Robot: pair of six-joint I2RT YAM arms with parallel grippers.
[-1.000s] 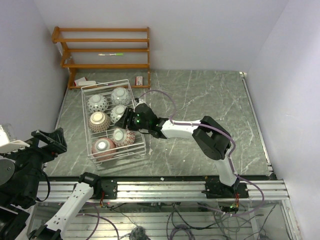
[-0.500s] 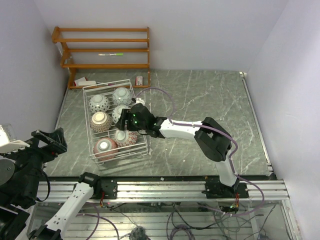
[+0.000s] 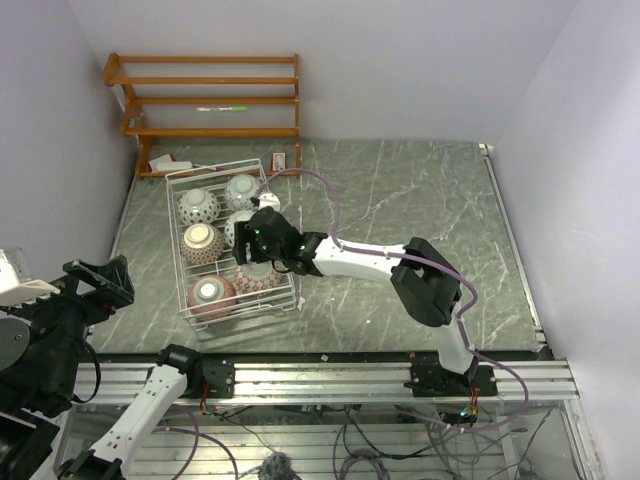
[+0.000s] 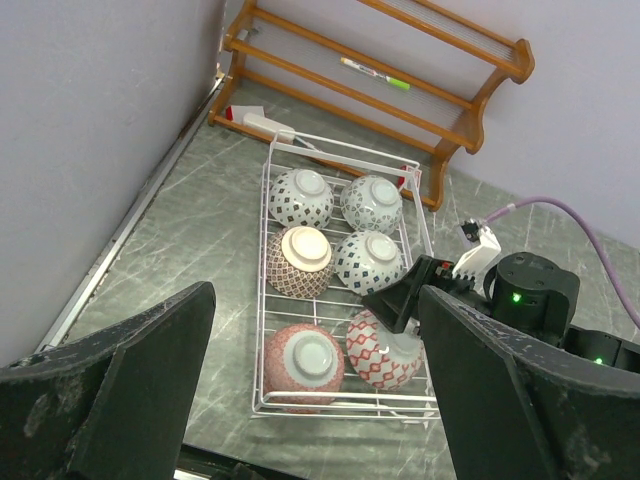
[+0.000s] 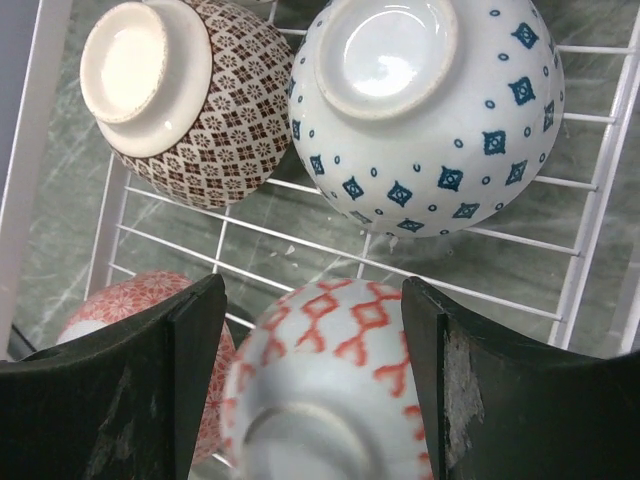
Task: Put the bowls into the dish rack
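Right pincer (image 5: 312,292): jaws spread wide, one finger on each side of the inverted red-lattice bowl (image 5: 335,390). Whether the pads touch the bowl cannot be told. This bowl lies in the dish rack (image 3: 213,168), in the row closest to the near edge of the counter (image 3: 420,200), beside a second red bowl (image 5: 110,305). All six bowls sit base-up in the rack, which stands along the left edge toward the far-left corner. Left pincer (image 4: 315,295): wide open, empty, held high by the near-left corner.

**Q:** How many bowls (image 4: 301,197) are shown?
**A:** Six: two red-patterned, one brown-patterned and three with blue or grey patterns.
**Q:** And holders?
**A:** One white wire dish rack (image 4: 340,152) and one wooden shelf (image 4: 490,95).
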